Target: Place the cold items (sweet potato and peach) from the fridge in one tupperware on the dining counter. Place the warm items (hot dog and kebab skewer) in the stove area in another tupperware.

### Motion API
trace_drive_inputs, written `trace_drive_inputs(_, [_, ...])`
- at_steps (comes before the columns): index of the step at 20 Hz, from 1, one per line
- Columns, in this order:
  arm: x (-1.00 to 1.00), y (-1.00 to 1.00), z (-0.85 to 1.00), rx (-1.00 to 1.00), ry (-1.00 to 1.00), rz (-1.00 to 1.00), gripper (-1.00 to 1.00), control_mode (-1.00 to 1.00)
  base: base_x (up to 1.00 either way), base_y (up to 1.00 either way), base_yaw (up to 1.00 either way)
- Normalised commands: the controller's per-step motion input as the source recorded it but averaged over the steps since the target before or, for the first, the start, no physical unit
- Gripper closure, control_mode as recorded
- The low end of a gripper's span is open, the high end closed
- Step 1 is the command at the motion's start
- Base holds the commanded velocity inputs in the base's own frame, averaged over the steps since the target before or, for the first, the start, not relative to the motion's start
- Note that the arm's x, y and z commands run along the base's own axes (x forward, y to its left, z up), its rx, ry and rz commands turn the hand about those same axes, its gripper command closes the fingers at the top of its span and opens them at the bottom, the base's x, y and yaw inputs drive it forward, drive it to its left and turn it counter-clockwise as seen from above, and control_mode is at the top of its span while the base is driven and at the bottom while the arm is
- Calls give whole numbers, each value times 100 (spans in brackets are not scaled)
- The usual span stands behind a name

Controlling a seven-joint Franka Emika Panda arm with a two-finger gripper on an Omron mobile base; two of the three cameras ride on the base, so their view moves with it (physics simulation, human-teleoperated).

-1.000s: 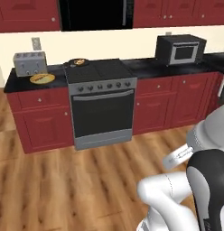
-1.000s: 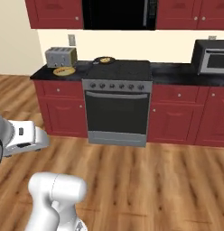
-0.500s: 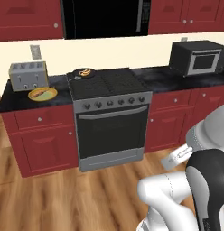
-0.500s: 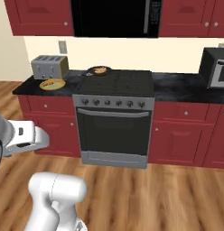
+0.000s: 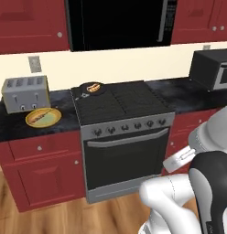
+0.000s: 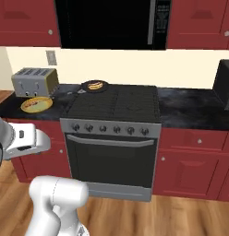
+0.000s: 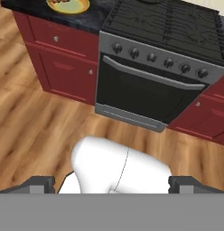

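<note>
1. Leftmost of the stove (image 5: pixel 122 137), a boxy brushed-metal toaster (image 5: pixel 24 93) with 4 slots stands on the glossy black speckled counter (image 5: pixel 24 128), against the cream wall.
2. Just in front of the toaster, still left of the stove, lies a round yellow plate (image 5: pixel 43 117) holding the thin kebab skewer (image 5: pixel 41 118), laid flat across it.
3. On the stove's back-left burner sits a small dark round pan (image 5: pixel 91 88) with the hot dog (image 5: pixel 93 87) inside, its bun orange-tan; the pan's short handle points toward the stove's left edge.
4. Stove itself: grey metal front, 6 round knobs in a row, a long bar handle over a dark glass oven door, black ridged grates on top.
5. Above the stove hangs a black glossy microwave (image 5: pixel 120 23) between dark red cabinets (image 5: pixel 28 23).
6. Right of the stove, a second boxy dark microwave (image 5: pixel 211 68) rests on the counter.
7. Below the counter, red panelled cabinet doors with small round knobs flank the stove; wood-plank floor (image 7: pixel 37 117) lies before it.
8. Nothing stands between the stove and the claw (image 7: pixel 112 182), which is well back from the stove, its fingertips (image 7: pixel 39 182) spread wide and released, grasping nothing.
</note>
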Motion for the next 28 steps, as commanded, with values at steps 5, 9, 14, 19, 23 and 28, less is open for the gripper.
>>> trace_drive_inputs(5, [0,0,0,0,0,0,-100,100,98,44,-2])
trace_drive_inputs(9, [0,0,0,0,0,0,-100,100,75,60,-12])
trace_drive_inputs(14, [0,0,0,0,0,0,-100,100,65,45,-11])
trace_drive_inputs(19, [59,0,0,11,0,-11,-100,-100,34,3,-5])
trace_drive_inputs(23, [100,2,-1,22,0,-22,-100,-100,0,0,0])
trace_drive_inputs(28, [80,6,-26,17,-12,-35,-100,-100,0,0,0])
